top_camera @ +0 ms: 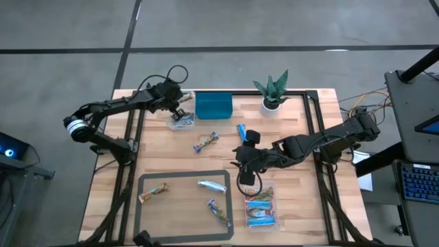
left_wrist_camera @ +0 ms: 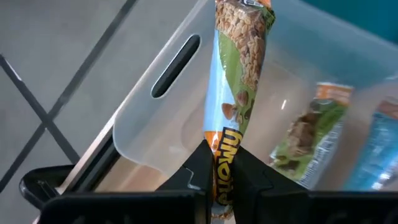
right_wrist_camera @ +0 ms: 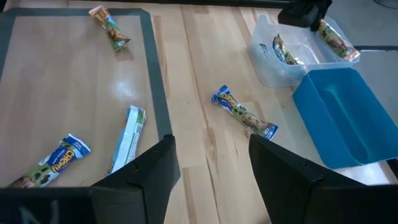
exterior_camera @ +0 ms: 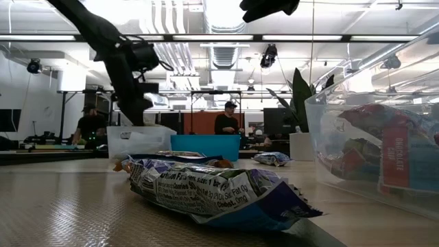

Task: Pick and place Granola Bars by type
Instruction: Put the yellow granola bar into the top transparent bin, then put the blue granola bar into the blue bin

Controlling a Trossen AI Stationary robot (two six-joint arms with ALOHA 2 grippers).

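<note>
Right gripper point(right_wrist_camera: 211, 168) at six o'clock, fingers point(right_wrist_camera: 152, 171) spread apart, nothing between. Three granola bars inside the dark-bordered mat point(right_wrist_camera: 155, 74) toward nine o'clock. One blue-ended bar point(right_wrist_camera: 244, 115) on bare table point(right_wrist_camera: 199, 62) at centre. Clear tub point(right_wrist_camera: 273, 59) with bars at one o'clock; teal bin point(right_wrist_camera: 339, 115) at three o'clock.

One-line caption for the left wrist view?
Left gripper shut on a green granola bar over a clear tub holding another bar.

Table point(top_camera: 171, 165): pale wood planks, matt. Granola bars point(top_camera: 212, 185): glossy, crinkled foil-like wrappers. Far-left tub point(left_wrist_camera: 149, 130): clear smooth plastic. Bin point(top_camera: 213, 106): teal smooth plastic. Plant pot point(top_camera: 271, 106): white, smooth.
</note>
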